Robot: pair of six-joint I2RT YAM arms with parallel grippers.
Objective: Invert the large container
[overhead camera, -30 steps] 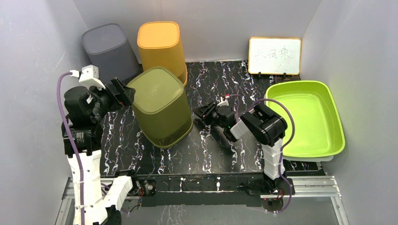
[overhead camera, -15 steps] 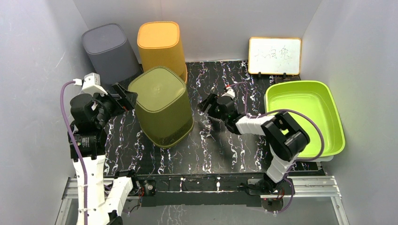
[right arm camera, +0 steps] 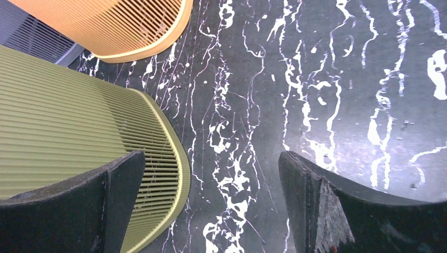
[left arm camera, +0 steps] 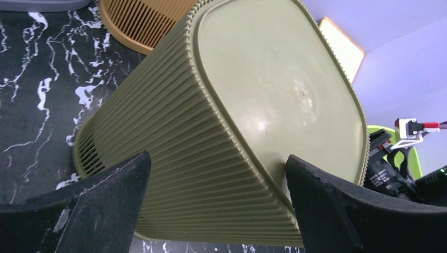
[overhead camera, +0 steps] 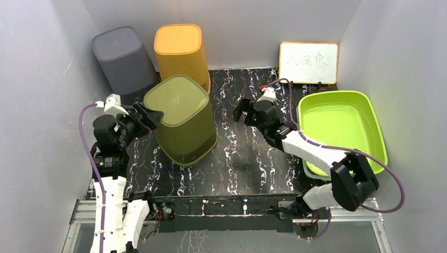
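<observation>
The bin (overhead camera: 182, 118) is standing base-up, left of the table's middle, with the orange bin (overhead camera: 181, 50) close at 12 o'clock. The left gripper (overhead camera: 149, 117) is gaping around its 9 o'clock top edge. The right gripper (overhead camera: 243, 112) is gaping empty at 3 o'clock. A left finger snagging while pulling away is probably the main tipping risk.

Right wrist view cuts off the olive container (right arm camera: 79, 142), and whiteboard (overhead camera: 308, 62) writing is illegible.

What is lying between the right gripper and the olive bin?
Nothing. Only bare marbled tabletop separates the right gripper from the olive bin; the top view shows it.
</observation>
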